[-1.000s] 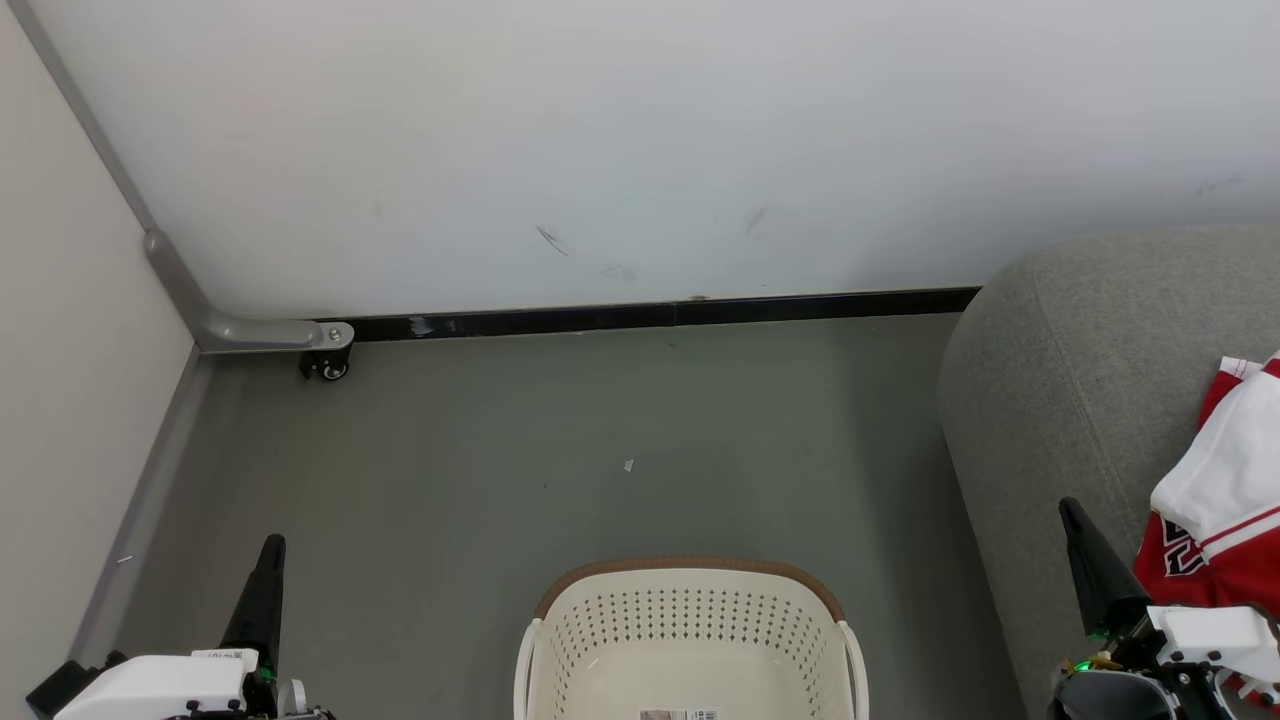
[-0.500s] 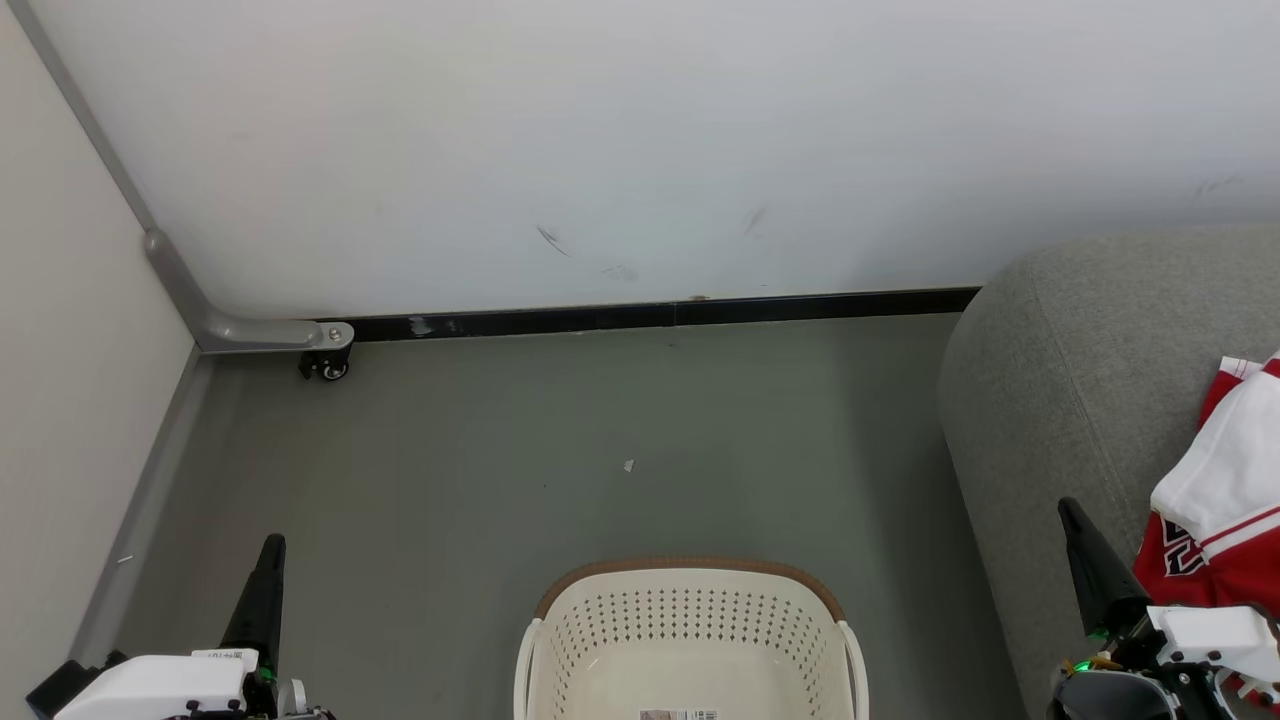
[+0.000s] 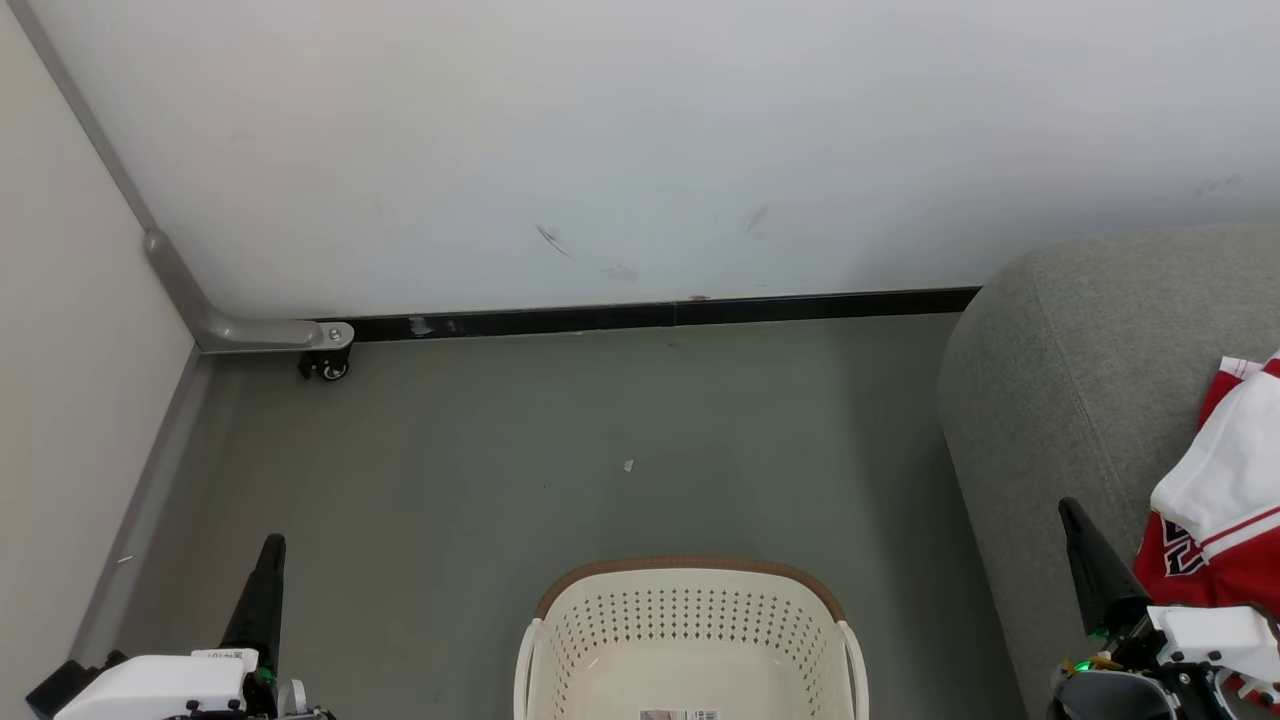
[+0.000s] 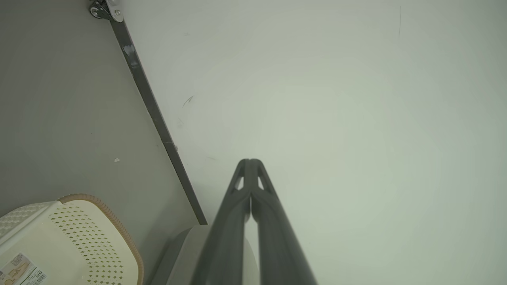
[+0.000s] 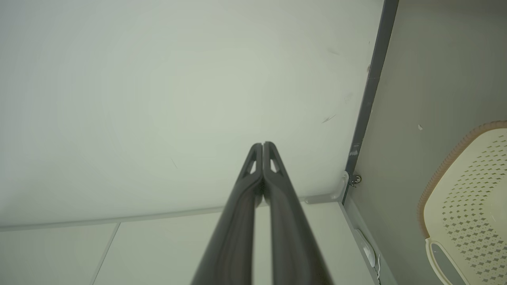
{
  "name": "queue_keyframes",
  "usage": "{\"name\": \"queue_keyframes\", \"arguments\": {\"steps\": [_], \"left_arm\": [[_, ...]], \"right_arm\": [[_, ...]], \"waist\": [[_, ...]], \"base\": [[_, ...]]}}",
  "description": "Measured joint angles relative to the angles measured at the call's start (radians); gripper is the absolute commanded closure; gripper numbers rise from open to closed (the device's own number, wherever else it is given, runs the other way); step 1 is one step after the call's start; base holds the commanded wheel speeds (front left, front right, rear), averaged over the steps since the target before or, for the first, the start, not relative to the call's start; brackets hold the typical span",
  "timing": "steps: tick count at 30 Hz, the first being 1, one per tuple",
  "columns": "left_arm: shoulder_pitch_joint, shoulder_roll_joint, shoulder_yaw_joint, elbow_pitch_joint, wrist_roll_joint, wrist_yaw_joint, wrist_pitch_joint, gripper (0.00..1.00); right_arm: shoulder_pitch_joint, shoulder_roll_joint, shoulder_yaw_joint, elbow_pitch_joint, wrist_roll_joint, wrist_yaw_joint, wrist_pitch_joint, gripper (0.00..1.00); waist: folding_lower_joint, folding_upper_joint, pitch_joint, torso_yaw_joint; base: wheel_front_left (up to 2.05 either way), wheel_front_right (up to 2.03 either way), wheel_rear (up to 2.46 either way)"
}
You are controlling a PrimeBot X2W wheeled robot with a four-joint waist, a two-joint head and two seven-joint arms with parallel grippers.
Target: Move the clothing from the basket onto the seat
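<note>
The cream perforated basket (image 3: 690, 640) with a brown rim stands on the floor at the bottom middle of the head view, and the part of its inside that shows holds no clothing. It also appears in the left wrist view (image 4: 71, 241) and the right wrist view (image 5: 467, 198). Red and white clothing (image 3: 1225, 500) lies on the grey seat (image 3: 1080, 390) at the right. My left gripper (image 3: 272, 545) is shut at the lower left, well clear of the basket. Beside the clothing, my right gripper (image 3: 1068, 508) is shut with nothing in it. Both wrist views show touching fingertips (image 4: 249, 161) (image 5: 262, 144).
A white wall with a black skirting strip (image 3: 660, 315) runs across the back. A grey partition foot with a small castor (image 3: 325, 365) stands at the back left corner. A small white scrap (image 3: 628, 465) lies on the grey floor beyond the basket.
</note>
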Motion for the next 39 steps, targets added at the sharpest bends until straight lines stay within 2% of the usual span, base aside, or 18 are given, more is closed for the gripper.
{"name": "queue_keyframes", "arguments": {"steps": [39], "left_arm": [[0.0,0.0,0.0,0.0,0.0,0.0,0.0,1.0]], "right_arm": [[0.0,0.003,-0.004,0.0,-0.002,0.0,0.004,1.0]], "waist": [[-0.0001,0.0,0.0,0.0]], "base": [[0.0,0.0,0.0]]}}
